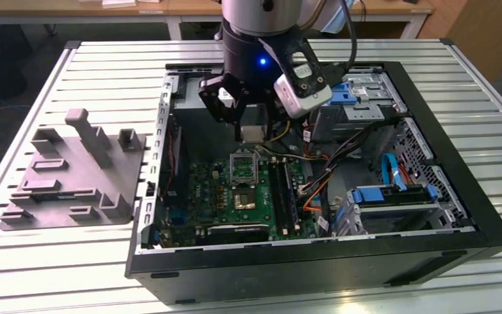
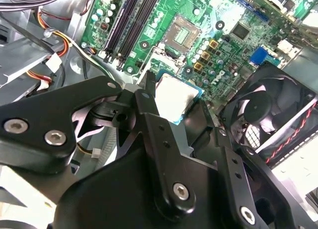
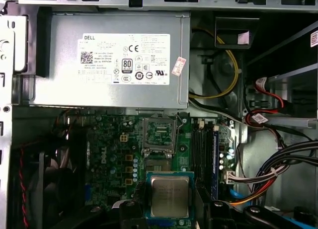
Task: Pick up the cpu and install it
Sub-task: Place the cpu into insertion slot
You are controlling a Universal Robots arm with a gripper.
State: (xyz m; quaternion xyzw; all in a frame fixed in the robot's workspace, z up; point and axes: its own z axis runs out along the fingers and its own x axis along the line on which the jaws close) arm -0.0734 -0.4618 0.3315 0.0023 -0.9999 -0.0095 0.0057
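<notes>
**Open case on the desk, fixture beside it**

The computer case (image 1: pixel 321 265) lies open on the desk (image 1: pixel 102 65). The fixture (image 1: pixel 72 176) rests just beside it, on the exterior view's left. Inside the case the motherboard (image 1: pixel 233 196) lies flat, with drive bays (image 1: pixel 391 196) to the exterior view's right of it. The gripper (image 1: pixel 253 129) hangs over the board, the cpu (image 3: pixel 170 195) clamped between its fingers, near the socket (image 3: pixel 159 134) but apart from it. The power supply box (image 3: pixel 109 60) sits on the socket's far side from the cpu.
</notes>
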